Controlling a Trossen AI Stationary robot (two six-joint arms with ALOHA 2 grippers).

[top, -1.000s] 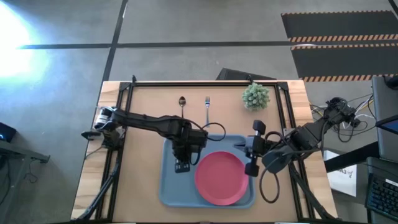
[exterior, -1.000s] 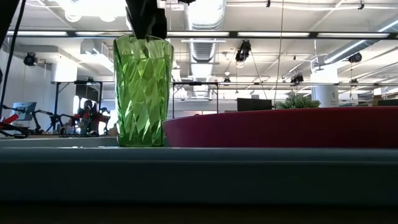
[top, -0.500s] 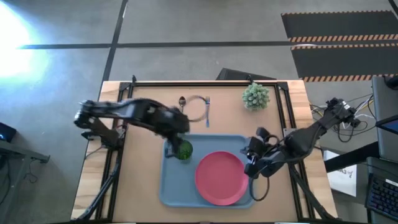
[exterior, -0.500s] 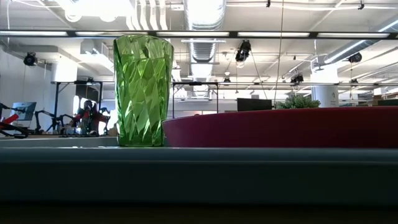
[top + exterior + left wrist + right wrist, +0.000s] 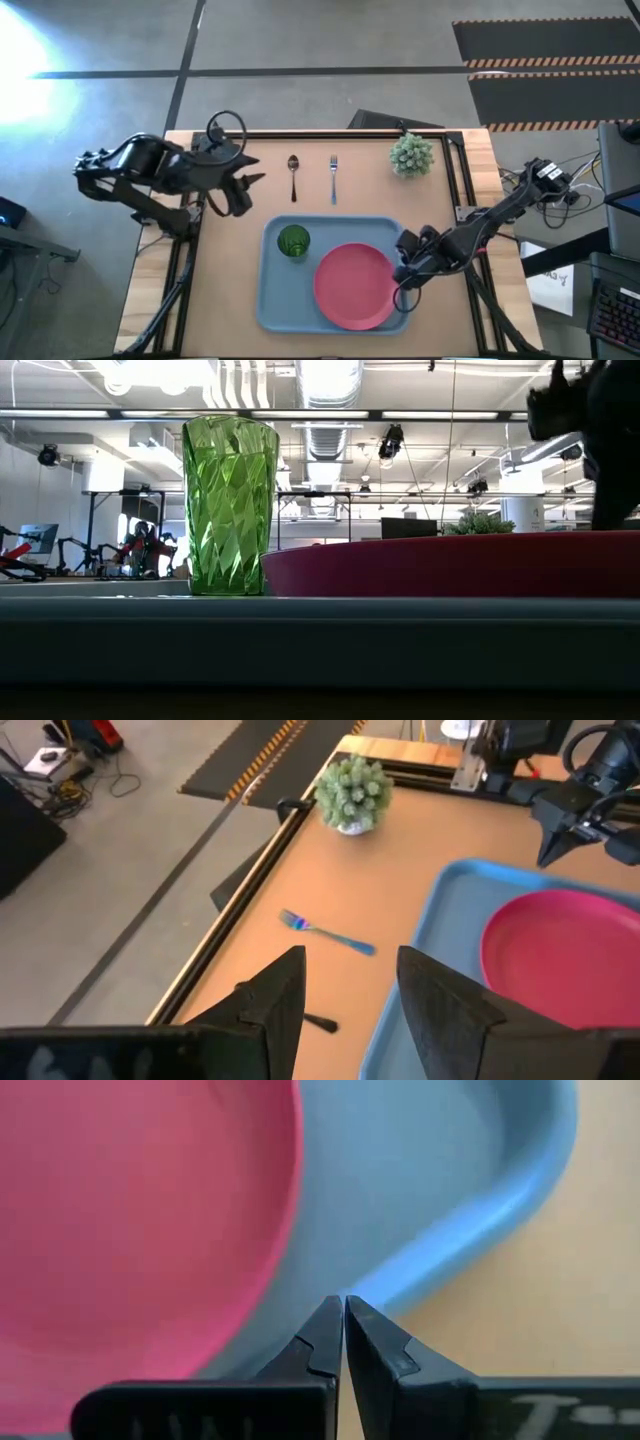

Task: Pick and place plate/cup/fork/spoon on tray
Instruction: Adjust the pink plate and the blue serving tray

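**One plate and one cup on the tray, fork and spoon on the table**

Wooden tabletop (image 5: 220, 280) carries one light-blue tray (image 5: 275, 300), and on it sit two things: one pink-red plate (image 5: 353, 286) toward the right and one green cup (image 5: 293, 241) standing upright near the far left corner, close beside the plate. Behind the tray, a small gap from it, lie one spoon (image 5: 293, 172) and one fork (image 5: 333, 175), side by side with a gap between them. One spiky potted plant (image 5: 411, 154) stands to their right. Two arms are present. Left gripper (image 5: 246, 185), fingers spread and empty, hangs over the table's left side. Right gripper (image 5: 401, 270), fingers pressed together and holding nothing, sits at the tray's right rim beside the plate.
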